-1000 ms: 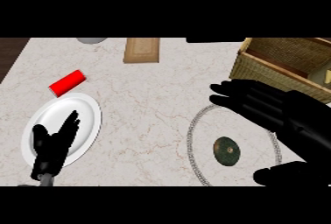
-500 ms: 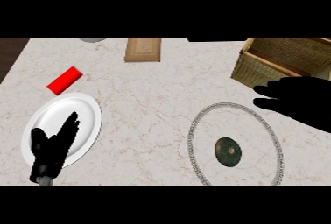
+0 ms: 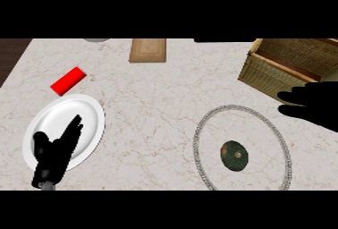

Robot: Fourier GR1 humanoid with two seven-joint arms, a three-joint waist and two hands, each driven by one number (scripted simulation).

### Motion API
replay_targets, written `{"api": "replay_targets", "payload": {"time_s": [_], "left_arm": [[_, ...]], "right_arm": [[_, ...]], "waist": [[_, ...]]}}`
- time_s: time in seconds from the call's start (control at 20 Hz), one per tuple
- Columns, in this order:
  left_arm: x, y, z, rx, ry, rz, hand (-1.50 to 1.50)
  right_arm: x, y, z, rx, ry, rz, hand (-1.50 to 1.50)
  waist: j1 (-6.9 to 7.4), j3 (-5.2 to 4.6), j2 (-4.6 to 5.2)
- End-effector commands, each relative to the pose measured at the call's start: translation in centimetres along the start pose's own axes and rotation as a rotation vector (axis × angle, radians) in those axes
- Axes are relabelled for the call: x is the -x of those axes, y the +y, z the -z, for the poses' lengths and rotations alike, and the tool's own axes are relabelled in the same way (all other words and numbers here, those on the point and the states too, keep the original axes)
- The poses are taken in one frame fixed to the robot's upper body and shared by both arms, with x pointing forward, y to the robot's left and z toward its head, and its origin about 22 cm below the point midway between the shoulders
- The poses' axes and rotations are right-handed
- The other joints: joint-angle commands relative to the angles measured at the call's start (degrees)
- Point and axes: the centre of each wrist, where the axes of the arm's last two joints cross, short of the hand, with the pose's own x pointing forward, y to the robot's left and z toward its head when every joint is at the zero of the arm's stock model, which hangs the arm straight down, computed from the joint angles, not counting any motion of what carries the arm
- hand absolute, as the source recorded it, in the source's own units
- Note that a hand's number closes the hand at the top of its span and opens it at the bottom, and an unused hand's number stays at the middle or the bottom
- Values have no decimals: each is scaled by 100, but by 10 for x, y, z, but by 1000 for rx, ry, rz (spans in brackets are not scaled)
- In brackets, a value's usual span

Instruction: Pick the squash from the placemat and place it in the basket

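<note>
Squash on placemat; right hand open, empty, nr basket.

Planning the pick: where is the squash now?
In the head view, the squash lies right of centre on the round placemat, below the basket and the right hand.

- The desk is pale cream marble with thin pinkish-brown veins.
- The squash is dark green with small dull yellow-brown patches.
- The placemat is almost the same pale colour as the desk, with a grey patterned ring at its edge.
- The basket is woven, tan and straw-yellow, with a darker brown rim.
- The plate is plain white.
- The small block is bright red.
- The board is light brown wood.
- The left robot hand and the right robot hand are both black.
</note>
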Motion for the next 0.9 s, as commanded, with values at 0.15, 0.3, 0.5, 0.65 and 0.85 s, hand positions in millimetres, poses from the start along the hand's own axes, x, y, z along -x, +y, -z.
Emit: {"api": "replay_targets", "payload": {"time_s": [0.15, 0.3, 0.5, 0.65, 0.85], "left_arm": [[18, -4, -14, 29, 154, 0, 0], [28, 0, -11, 12, 161, 13, 0], [25, 3, -9, 3, 157, 16, 0], [20, -1, -5, 9, 152, -4, 0], [28, 2, 2, 13, 145, 11, 0]], "right_arm": [[0, 32, 21, 11, -8, 63, -150], [-6, 49, 27, 24, -36, 75, -150], [-5, 77, 44, 35, -37, 92, -150], [-1, 84, 55, 1, -1, 51, -150], [1, 102, 65, -27, 15, 22, -150]], "waist": [[98, -43, 61], [63, -42, 62], [79, -39, 72], [100, -43, 74], [69, -45, 79]]}}
